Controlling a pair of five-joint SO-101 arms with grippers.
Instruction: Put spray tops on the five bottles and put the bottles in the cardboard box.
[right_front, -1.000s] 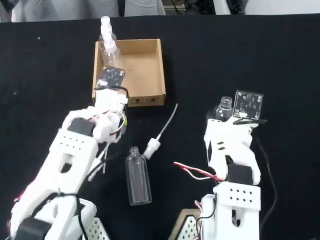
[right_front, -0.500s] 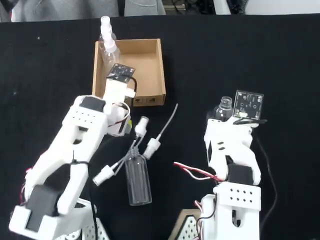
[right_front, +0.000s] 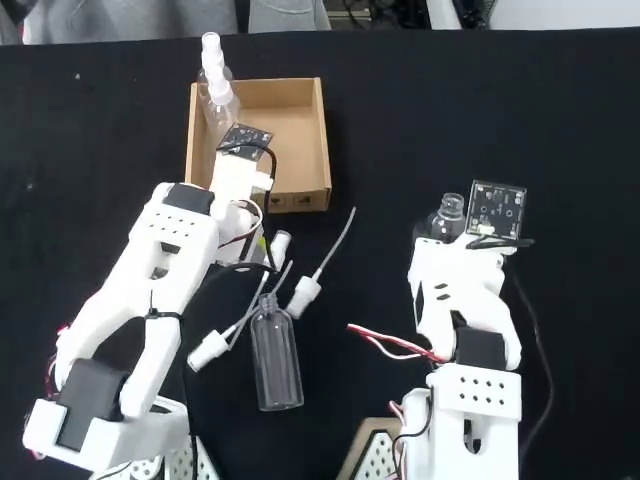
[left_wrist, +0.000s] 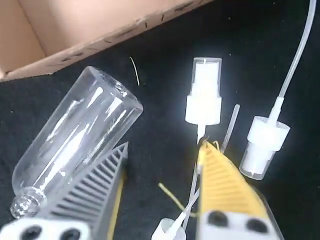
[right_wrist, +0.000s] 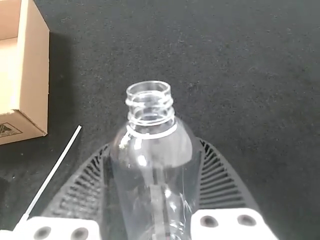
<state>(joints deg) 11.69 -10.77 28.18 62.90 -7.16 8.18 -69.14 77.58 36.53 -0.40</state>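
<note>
While the left gripper (left_wrist: 162, 147), left of centre from above, stands open, a spray top (left_wrist: 204, 95) lies past its yellow finger, an empty bottle (left_wrist: 75, 135) beside the grey. Right of centre, the right gripper (right_wrist: 152, 150) clamps an uncapped bottle (right_wrist: 149, 102), whose open mouth its wrist view shows.

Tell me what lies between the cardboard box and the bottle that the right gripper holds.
In the high and right wrist views, the thin tube of a loose spray top lies on the otherwise bare table between the cardboard box and the bottle.
</note>
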